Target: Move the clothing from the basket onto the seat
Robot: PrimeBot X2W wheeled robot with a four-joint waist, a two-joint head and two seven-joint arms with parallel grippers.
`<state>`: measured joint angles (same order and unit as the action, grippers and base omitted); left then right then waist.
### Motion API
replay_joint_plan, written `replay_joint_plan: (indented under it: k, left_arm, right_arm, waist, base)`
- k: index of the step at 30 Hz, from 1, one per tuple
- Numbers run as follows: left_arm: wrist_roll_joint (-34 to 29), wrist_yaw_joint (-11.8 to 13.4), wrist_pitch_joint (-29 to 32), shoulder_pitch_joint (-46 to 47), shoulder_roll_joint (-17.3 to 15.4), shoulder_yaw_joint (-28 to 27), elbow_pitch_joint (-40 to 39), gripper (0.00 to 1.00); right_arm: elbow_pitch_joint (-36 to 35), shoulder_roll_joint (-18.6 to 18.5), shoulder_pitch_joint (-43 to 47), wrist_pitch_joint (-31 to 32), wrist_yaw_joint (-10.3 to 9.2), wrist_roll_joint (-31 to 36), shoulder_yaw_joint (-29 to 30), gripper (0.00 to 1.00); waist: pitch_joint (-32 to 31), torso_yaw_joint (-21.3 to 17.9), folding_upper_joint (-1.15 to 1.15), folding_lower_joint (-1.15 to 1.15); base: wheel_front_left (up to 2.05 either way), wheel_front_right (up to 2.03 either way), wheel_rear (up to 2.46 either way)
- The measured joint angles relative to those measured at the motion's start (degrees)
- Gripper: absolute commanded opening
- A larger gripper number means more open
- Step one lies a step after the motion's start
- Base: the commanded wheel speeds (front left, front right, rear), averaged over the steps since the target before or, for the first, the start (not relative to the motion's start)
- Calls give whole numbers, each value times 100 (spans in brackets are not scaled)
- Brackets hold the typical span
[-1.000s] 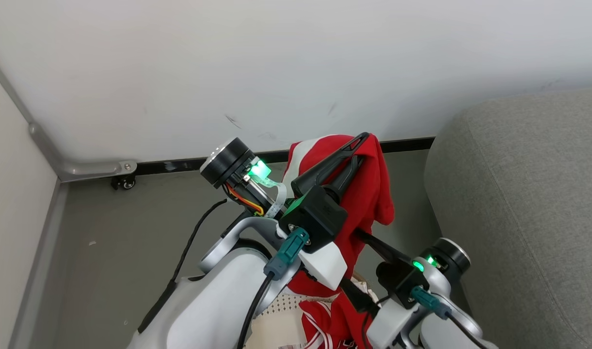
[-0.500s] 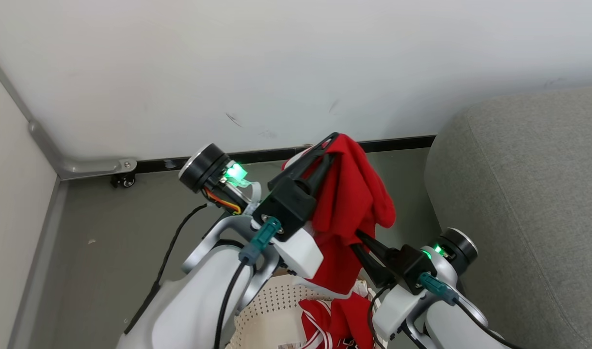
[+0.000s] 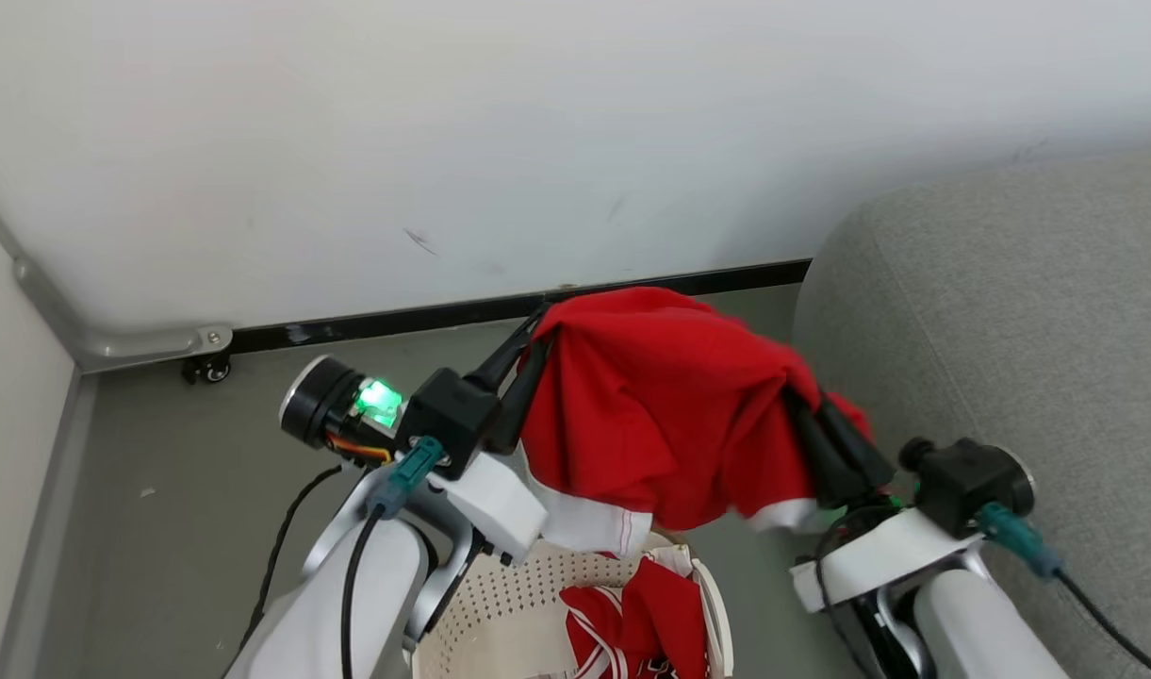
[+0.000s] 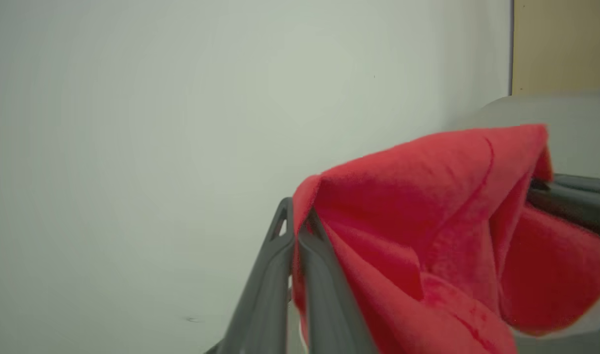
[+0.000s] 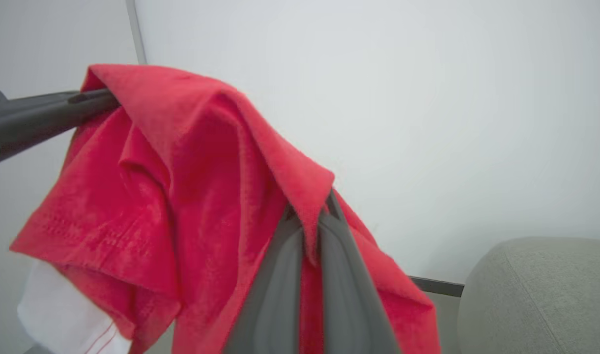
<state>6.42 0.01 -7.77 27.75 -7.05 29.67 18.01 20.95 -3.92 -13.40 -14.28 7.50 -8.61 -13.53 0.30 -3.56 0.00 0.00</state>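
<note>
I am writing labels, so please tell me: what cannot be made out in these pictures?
Basket: head view, cut by the bottom edge.
Second garment inside it: head view, lower part cut off too.
Right claw tips: head view, covered by the held garment.
Sofa: all views, cut by picture edges.

Head camera: we look forward and down from above both arms, with the wall [image 3: 537, 141] at 12 o'clock, the seat [image 3: 1009, 311] at 3 and the basket [image 3: 500, 604] at 6. Each wrist camera sits close behind its own fingers [image 4: 272, 285], facing the wall. All three views share the red garment [image 3: 650, 405], wall and seat.
</note>
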Motion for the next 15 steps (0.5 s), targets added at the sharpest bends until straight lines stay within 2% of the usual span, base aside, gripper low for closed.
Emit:
replay_joint_plan:
  k: [4,5,7,8,15]
  left_arm:
    - [163,-8,-96,-203,21,-51,82,0]
    - [231,-10,-143,-232,29,-58,96,22]
    - [335,-70,-204,-283,47,-62,103,78]
    - [398,-110,-237,-305,60,-66,104,100]
    - [602,-264,-343,-380,102,-89,103,100]
  right_arm:
    - [-240,-25,47,0,-1,-171,230,0]
    - [-282,-33,47,0,-1,-203,253,0]
    - [-369,-49,48,-1,-1,-243,296,0]
    - [-407,-77,47,-1,-1,-250,316,0]
    - [-553,-341,46,-1,-1,-309,375,0]
  waist:
    - [-18,-99,0,0]
    - [-22,-121,0,0]
    - [-29,-162,0,0]
    - [-32,-179,0,0]
    - [-42,-239,0,0]
  base:
    - [0,0,0]
    - [0,0,0]
    - [0,0,0]
    - [0,0,0]
    - [0,0,0]
